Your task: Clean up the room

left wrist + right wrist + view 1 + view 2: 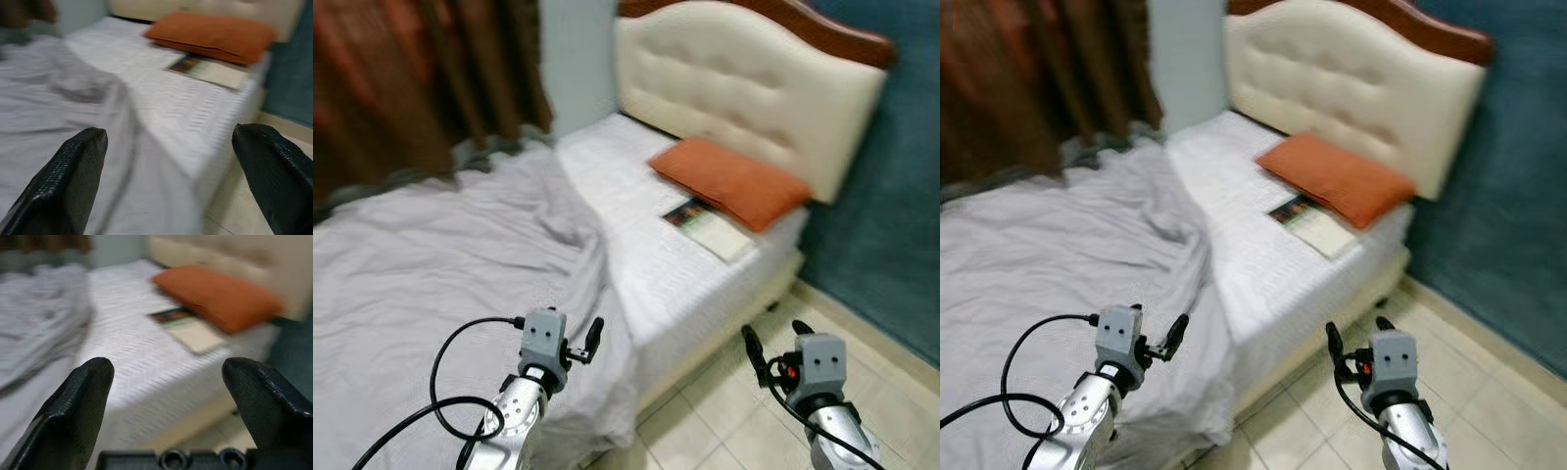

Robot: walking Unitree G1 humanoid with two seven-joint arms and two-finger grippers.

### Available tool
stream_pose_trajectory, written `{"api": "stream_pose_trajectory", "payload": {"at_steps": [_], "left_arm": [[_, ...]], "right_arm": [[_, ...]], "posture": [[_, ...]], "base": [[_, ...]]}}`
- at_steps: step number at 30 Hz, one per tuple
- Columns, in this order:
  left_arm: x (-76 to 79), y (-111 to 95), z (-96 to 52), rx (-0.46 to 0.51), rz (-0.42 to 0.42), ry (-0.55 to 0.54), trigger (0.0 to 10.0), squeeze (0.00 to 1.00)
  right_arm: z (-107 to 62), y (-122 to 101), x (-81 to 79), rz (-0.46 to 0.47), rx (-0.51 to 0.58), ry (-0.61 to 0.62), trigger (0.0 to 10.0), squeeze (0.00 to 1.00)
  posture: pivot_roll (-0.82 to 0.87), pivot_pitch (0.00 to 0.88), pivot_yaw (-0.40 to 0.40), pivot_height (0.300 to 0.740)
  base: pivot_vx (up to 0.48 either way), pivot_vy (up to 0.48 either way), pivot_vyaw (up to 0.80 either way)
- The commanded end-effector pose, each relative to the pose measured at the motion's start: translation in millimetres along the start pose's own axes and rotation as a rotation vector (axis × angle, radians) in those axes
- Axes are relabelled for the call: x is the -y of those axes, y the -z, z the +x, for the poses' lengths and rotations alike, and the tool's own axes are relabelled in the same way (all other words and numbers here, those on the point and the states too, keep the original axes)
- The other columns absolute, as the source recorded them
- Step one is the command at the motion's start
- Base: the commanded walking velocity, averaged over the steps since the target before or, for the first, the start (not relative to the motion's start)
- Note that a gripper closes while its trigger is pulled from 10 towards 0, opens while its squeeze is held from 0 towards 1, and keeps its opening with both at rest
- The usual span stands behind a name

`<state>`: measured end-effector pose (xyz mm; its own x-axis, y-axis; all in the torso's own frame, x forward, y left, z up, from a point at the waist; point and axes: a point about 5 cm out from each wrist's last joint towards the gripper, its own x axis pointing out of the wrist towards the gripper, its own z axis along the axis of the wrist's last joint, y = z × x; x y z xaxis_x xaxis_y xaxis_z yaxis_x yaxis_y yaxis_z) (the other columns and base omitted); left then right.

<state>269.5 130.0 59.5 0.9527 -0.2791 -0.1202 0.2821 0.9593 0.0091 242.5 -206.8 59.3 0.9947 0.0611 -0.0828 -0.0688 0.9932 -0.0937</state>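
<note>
A bed [651,264] with a white sheet lies ahead. A crumpled grey blanket [450,245] covers its left part and hangs over the near edge. An orange pillow [734,181] rests by the cream headboard [744,78]. A book [710,227] lies flat on the sheet, partly tucked under the pillow's front edge. My left gripper [556,328] is open and empty above the hanging blanket edge. My right gripper [776,340] is open and empty over the tiled floor [734,411] beside the bed. Both wrist views face the pillow [210,32] and the book [188,328].
A dark brown curtain [411,78] hangs behind the bed on the left. A blue wall [891,215] stands to the right, with a strip of tiled floor between it and the bed. A black cable [440,377] loops from my left arm.
</note>
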Motion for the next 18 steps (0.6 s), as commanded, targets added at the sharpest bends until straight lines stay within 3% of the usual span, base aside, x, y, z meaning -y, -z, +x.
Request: {"api": "stream_pose_trajectory", "payload": {"at_steps": [1,8,10,15,17,18], "left_arm": [[-6.4,6,-3.2,-0.036,0.025,-0.005,10.0,0.00],[-6.9,7,1.1,-0.038,0.021,-0.015,10.0,0.00],[-10.7,13,6.5,-0.069,0.031,-0.013,10.0,0.00],[-13.7,15,16.7,-0.075,0.019,0.027,10.0,0.00],[-13.6,15,17.9,-0.075,0.030,0.027,10.0,0.00],[-14.9,14,20.0,-0.072,0.028,0.016,10.0,0.00]], "right_arm": [[2.3,2,-12.2,0.012,-0.024,-0.055,10.0,0.00],[0.9,2,-11.6,0.021,-0.034,-0.061,10.0,0.00],[-1.4,1,-11.4,0.034,-0.043,-0.064,10.0,0.00],[-29.5,7,-11.7,0.037,-0.093,-0.101,10.0,0.00],[-35.5,7,-11.6,0.035,-0.101,-0.106,10.0,0.00],[-46.4,6,-10.6,0.038,-0.113,-0.109,10.0,0.00]], "posture": [[-0.08,0.076,0.030,0.740],[-0.09,0.087,0.027,0.740],[-0.09,0.125,0.016,0.740],[-0.12,0.227,-0.018,0.740],[-0.12,0.227,-0.018,0.740],[-0.15,0.288,-0.036,0.740]], "base": [[0.446,0.000,0.00],[0.400,0.000,0.00],[0.000,0.000,0.00],[0.000,0.000,0.00],[0.000,0.000,0.00],[0.000,0.000,0.00]]}}
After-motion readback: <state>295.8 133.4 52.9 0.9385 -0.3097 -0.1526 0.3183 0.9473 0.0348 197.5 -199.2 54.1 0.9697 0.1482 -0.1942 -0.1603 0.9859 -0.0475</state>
